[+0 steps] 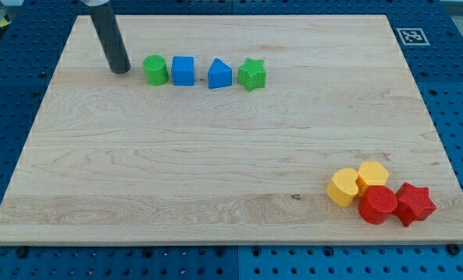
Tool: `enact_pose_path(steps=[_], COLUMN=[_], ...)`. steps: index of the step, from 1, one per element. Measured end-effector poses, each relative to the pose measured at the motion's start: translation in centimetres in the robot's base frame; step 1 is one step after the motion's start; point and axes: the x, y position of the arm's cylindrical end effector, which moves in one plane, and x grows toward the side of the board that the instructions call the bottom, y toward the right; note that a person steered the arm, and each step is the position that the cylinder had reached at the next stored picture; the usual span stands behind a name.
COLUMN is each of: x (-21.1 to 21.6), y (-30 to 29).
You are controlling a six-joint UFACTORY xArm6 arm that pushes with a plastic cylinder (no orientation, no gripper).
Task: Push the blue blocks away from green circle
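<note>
A green circle block (156,70) sits near the view's top left of the wooden board. A blue cube (183,71) stands just right of it, almost touching. A blue triangular block (219,75) lies further right, next to a green star (252,74). My tip (121,70) rests on the board just left of the green circle, with a small gap between them. The dark rod rises from it toward the view's top left.
At the view's bottom right sit a yellow heart-like block (343,187), a yellow hexagon (372,176), a red cylinder (378,204) and a red star (415,203). A fiducial marker (411,36) is at the board's top right corner.
</note>
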Motion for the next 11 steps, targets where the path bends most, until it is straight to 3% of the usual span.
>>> enact_pose_path(steps=[4,6,8,11], x=[3.6,2.9,2.5,-5.0], y=[14.6,17.2,23.7,27.2])
